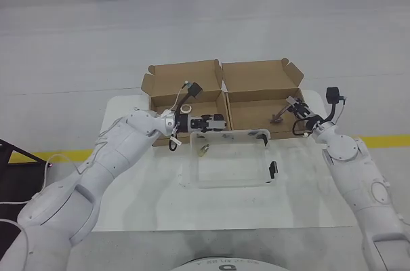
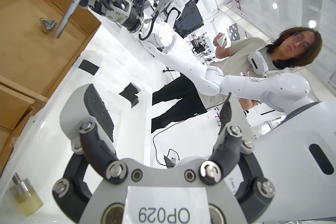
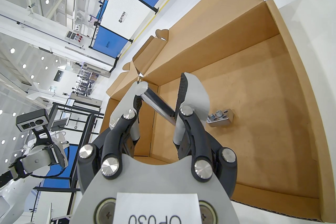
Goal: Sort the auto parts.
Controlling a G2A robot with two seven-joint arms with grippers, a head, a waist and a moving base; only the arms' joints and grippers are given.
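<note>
- A clear tray (image 1: 188, 169) is set nearest, with a black clip (image 1: 273, 169) and a studded cylinder (image 2: 25, 194) inside.
- The left gripper (image 2: 160, 101) is held wide open, apparently above the tray's far rim.
- A metal rod (image 3: 157, 104) is being let go by the right gripper (image 3: 164, 83) over the right cardboard box (image 3: 302, 93), where a bracket (image 3: 220, 117) lies.
- A printed label (image 3: 155, 206) is borne beneath each gripper.

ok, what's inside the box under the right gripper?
One small metal bracket lies on the box floor. The right gripper, letting go of a metal rod, hangs over the box and hides the floor patch behind it.
</note>
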